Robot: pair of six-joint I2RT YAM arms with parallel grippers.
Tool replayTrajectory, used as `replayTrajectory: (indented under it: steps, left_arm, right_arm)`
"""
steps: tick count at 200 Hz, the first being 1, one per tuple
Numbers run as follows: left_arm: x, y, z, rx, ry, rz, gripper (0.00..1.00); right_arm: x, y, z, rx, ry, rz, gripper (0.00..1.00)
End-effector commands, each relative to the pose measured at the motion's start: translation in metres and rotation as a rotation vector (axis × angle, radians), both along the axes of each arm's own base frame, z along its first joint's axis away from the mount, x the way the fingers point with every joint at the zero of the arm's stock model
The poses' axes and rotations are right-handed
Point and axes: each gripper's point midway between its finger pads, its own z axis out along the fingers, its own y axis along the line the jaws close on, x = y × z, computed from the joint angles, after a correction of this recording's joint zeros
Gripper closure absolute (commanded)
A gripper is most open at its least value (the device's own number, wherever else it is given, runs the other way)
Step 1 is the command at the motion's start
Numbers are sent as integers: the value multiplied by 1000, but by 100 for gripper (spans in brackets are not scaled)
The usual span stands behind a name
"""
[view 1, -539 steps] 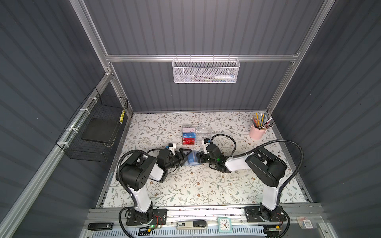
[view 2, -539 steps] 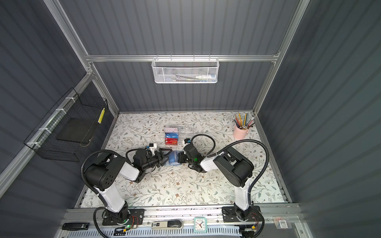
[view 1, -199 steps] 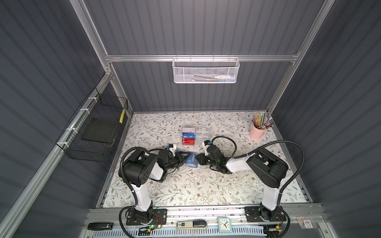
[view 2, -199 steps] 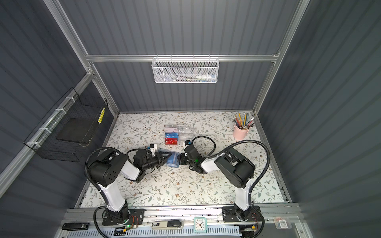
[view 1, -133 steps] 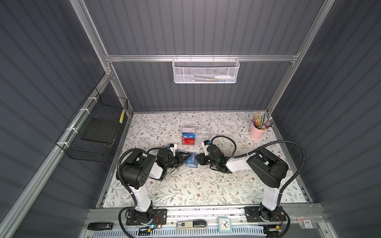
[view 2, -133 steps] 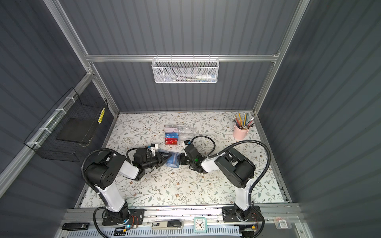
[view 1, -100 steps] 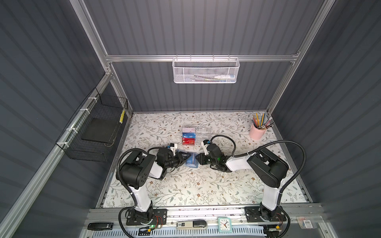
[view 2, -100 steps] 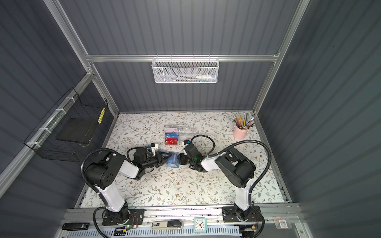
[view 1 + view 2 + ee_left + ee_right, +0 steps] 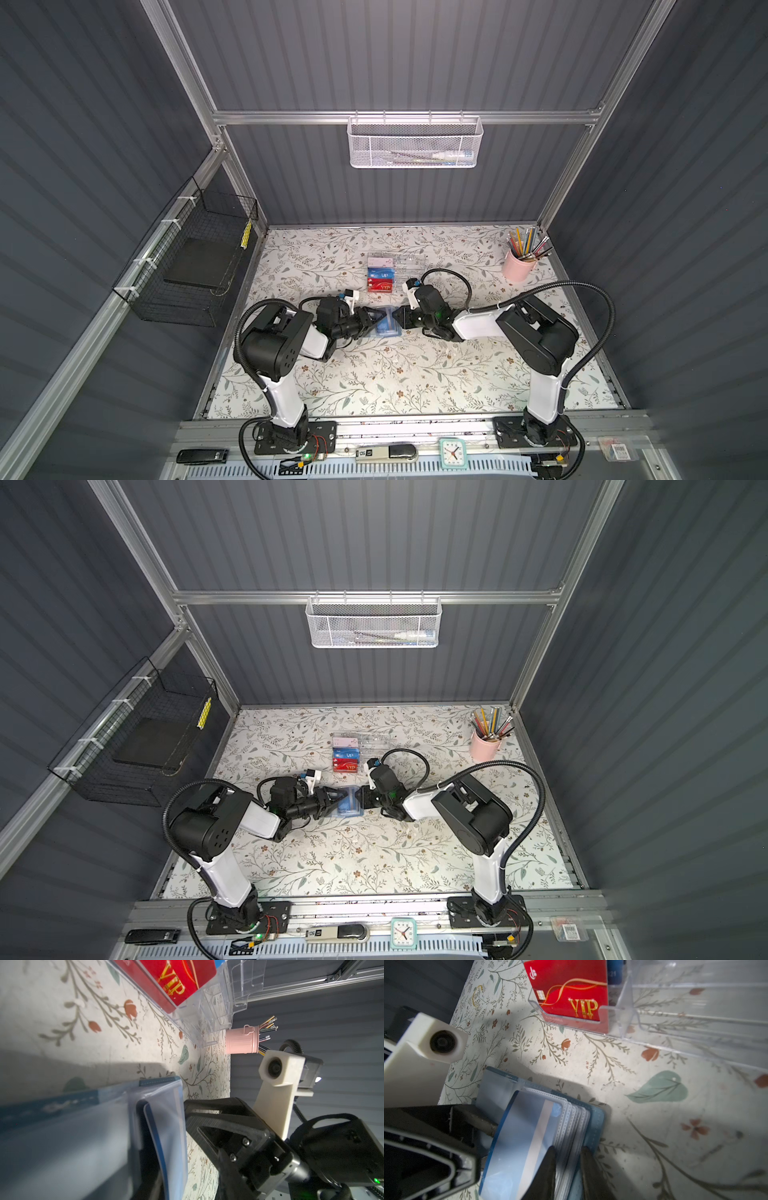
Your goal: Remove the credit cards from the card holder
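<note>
The slate-blue card holder [image 9: 385, 323] lies open on the floral table between my two grippers in both top views. In the right wrist view my right gripper [image 9: 568, 1164] is partly open around its stack of clear sleeves and back cover [image 9: 596, 1126]. A blue credit card [image 9: 521, 1138] with a pale stripe sits in the front sleeve. My left gripper [image 9: 375, 320] meets the holder from the other side, jaws partly apart. One of its fingers [image 9: 481, 1123] touches the card's edge. In the left wrist view a dark finger sits between the blurred flap and the card-bearing sleeve [image 9: 166, 1126].
A clear acrylic box [image 9: 409, 262] stands just behind the holder, with a red VIP card [image 9: 380, 285], a blue VIP card [image 9: 381, 274] and a pink-white card in it. A pink cup of pencils [image 9: 517, 266] is at the back right. A wire basket [image 9: 195, 266] hangs on the left wall.
Both grippers have stayed at the card holder, with only slight shifts. The holder's place on the table is almost the same.
</note>
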Motion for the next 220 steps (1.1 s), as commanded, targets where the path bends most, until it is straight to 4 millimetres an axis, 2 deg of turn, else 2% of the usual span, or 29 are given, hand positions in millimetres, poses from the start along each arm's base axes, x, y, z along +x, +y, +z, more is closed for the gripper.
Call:
replayTrajectory:
  steps: [1,70,116,184,220]
  left_arm:
    - [-15,-9,-8,-10,31,-70,60]
    - [-18,-6,-14,-4,36,-58,60]
    - [-20,-5,-17,-9,42,-54,60]
    - [-18,-5,-12,-16,29,-56,61]
    - [-17,3,-10,-16,31,-48,61]
  right_arm:
    - [-25,1,-25,-48,85,74,76]
    - [-28,-7,7,-28,19,70,73]
    - [-31,-13,16,-30,1,66,72]
    - [-32,-15,-7,-63,45,57,73]
    - [-33,-17,-18,-79,64,53,73]
